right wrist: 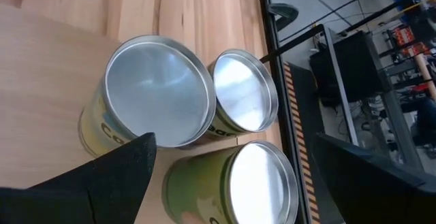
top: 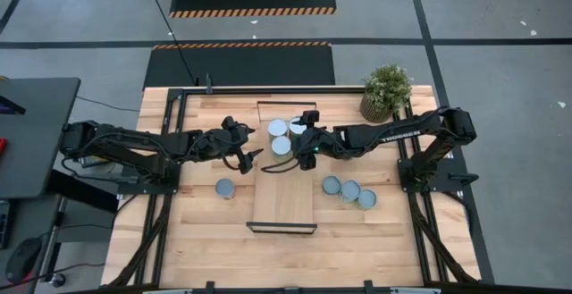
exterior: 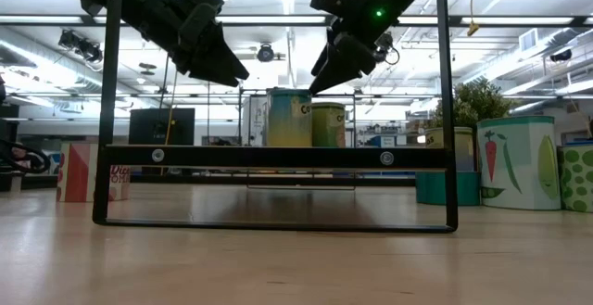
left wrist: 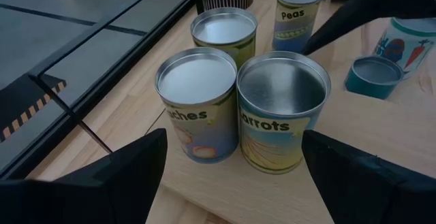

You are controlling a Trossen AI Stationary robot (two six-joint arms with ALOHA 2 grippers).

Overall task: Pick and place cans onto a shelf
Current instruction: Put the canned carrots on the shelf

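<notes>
three cans (top: 281, 136) stand clustered on the shelf's (top: 284, 206) far end, just ahead of the spread fingers of both the left gripper (top: 249, 158) and right gripper (top: 302, 156). rigid, probably light, slick metal; grip mid-wall across the sides.

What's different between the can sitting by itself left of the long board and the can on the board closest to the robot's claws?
The lone can stands on the bare table; the shelf can stands on the shelf. The lone can has no neighbours; the shelf can is packed close with two others. The left gripper and right gripper hover open near the shelf can, away from the lone can. Both cans are upright with silver tops.
</notes>
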